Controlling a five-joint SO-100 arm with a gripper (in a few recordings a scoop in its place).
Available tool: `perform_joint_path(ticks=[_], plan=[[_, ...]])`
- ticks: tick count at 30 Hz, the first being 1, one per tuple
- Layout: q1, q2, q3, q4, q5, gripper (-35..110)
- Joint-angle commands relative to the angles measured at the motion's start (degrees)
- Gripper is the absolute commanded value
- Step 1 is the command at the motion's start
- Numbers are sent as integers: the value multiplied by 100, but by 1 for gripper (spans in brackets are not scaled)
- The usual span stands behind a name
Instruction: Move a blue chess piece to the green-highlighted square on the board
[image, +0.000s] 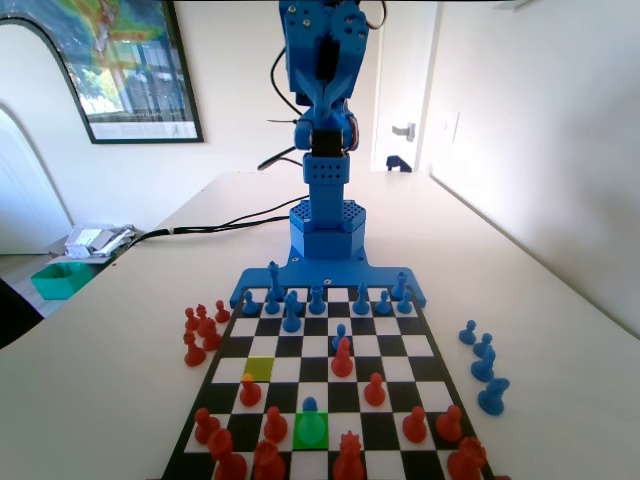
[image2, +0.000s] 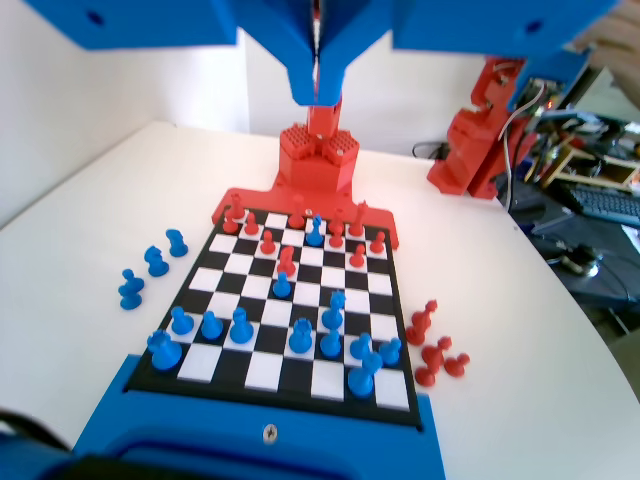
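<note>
In the fixed view the blue chess piece (image: 311, 406) is standing on the green-highlighted square (image: 311, 431), near the red pawns, so the placing seems done. The wrist view is looking down at the board (image2: 214, 375) from high up; there the gripper (image2: 317, 90) is hanging closed and empty, probably because the pawn is already released.

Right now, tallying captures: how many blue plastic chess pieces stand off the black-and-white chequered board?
4 blue pieces, lined on the table right of the board, fixed view.
</note>
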Motion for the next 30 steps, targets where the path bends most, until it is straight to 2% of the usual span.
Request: perform_joint_path(ticks=[1, 30], plan=[[-9, 229, 9, -53, 0, 1], [-237, 765, 26, -176, 0, 1]])
